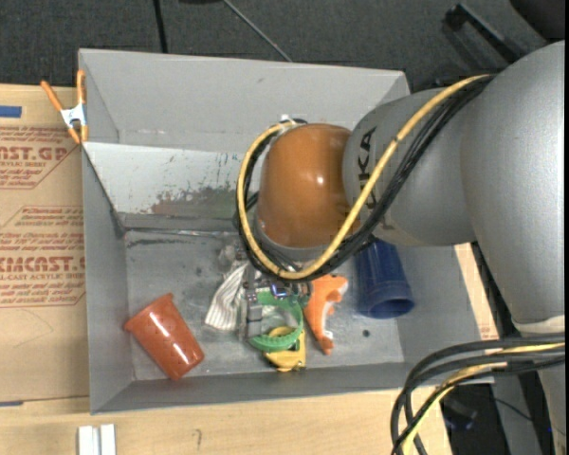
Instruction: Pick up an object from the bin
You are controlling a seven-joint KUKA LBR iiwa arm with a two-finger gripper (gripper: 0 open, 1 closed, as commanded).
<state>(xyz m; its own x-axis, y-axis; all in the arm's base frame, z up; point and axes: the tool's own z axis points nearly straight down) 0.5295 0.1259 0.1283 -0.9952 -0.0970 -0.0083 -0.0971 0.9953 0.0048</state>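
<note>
We see the grey bin [171, 263] holding a blue cup [384, 282] at right, an orange cup [166, 335] lying lower left, and a small heap in front. The end effector [264, 309] hangs just above a green-and-yellow piece [280, 341] in that heap. We cannot tell its opening.

bin [161, 169]: grey metal, matt, scuffed | red-orange cup [165, 336]: smooth plastic | blue cup [381, 282]: ribbed plastic | my wrist cover [299, 183]: glossy, smooth orange

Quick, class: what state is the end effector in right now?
End effector: cannot be told whether open or closed; it is low over the green-and-yellow piece, beside the orange piece.
</note>
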